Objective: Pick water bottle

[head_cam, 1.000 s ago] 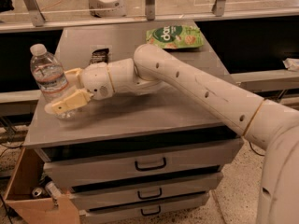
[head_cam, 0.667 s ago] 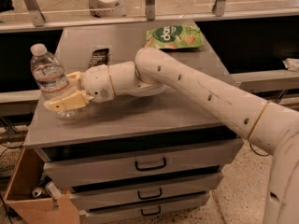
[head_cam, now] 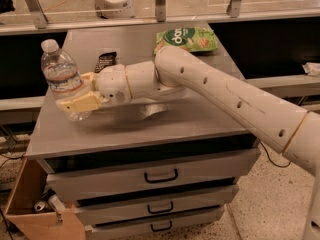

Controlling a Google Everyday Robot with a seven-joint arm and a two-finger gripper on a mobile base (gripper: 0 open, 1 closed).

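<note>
The water bottle [head_cam: 60, 74] is clear and ribbed, with a white cap and a white label with red and blue bands. It stands slightly tilted at the left of the grey cabinet top [head_cam: 200, 119]. My gripper [head_cam: 71, 91] reaches in from the right and is shut on the bottle's lower half. One cream finger [head_cam: 77, 104] crosses in front of the bottle and the other is behind it. The bottle's base looks just at or above the surface.
A green snack bag [head_cam: 187, 38] lies at the back right of the top. A small black wrapped bar [head_cam: 106, 61] lies behind the gripper. Drawers [head_cam: 160, 176] are below. An open cardboard box [head_cam: 30, 209] sits on the floor at the left.
The bottle, with the gripper around it, has shifted a little right and up. The arm has drawn back slightly to the right.
</note>
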